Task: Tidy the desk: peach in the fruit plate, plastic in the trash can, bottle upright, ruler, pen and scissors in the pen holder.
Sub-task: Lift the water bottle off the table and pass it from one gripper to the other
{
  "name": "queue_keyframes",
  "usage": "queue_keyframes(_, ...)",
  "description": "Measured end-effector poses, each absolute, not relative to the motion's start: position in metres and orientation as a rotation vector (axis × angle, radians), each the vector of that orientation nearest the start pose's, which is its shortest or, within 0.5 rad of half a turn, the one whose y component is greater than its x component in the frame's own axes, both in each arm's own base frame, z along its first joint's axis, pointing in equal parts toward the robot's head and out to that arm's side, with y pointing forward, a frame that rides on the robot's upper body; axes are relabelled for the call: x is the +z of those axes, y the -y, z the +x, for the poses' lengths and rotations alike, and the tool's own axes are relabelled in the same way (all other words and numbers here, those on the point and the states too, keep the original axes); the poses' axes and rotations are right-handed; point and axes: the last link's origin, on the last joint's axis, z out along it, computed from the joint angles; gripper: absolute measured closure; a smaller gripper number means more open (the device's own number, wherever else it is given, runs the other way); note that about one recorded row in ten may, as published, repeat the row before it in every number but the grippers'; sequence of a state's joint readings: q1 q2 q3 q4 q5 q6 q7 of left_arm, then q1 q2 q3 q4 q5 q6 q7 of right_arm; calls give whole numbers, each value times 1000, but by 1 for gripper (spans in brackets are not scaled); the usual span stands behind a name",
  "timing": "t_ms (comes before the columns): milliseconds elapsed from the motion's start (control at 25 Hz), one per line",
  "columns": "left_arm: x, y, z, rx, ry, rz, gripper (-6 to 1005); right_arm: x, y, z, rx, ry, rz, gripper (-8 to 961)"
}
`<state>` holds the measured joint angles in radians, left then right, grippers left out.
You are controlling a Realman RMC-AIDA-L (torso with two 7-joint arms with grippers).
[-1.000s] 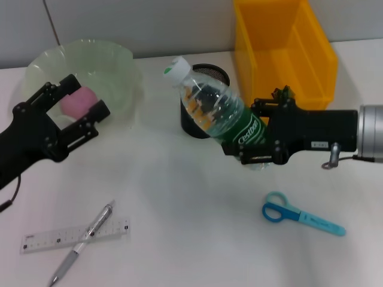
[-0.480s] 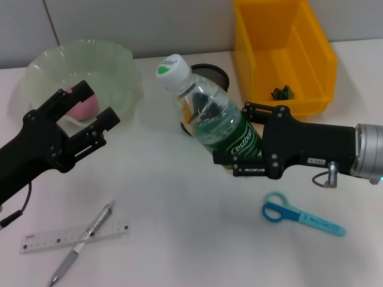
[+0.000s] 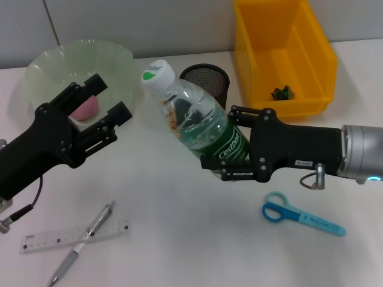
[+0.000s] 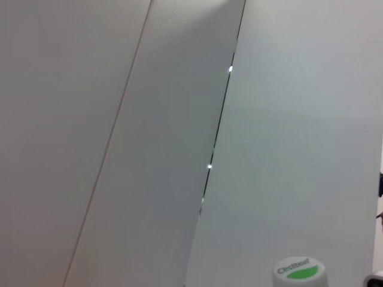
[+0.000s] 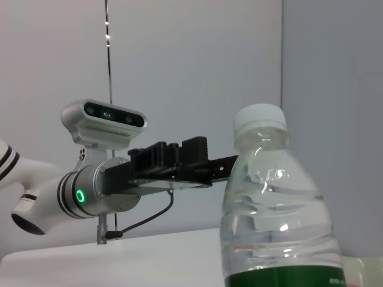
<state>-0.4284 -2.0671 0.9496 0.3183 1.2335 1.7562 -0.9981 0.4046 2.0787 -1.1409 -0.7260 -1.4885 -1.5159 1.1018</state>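
Bottle [image 3: 200, 125] carried leftward by right tool [image 3: 226, 156] (clamped), white desk [image 3: 179, 239], grey wall.

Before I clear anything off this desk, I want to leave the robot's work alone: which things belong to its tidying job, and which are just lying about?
Job:
water bottle gripped by right gripper
peach in the green fruit plate
yellow bin holding a scrap
ruler, pen, blue scissors
mesh pen holder
left gripper, open

Lying about:
nothing visible

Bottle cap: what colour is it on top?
White with a green patch; the bottle cap shows best in the left wrist view.
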Motion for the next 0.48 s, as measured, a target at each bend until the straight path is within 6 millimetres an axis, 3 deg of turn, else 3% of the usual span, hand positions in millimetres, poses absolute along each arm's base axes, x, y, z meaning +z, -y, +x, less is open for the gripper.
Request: queue_keyframes(480, -4, -287, -238, -1519, 439, -2329, 172, -30, -321, 211, 964, -111, -2727, 182)
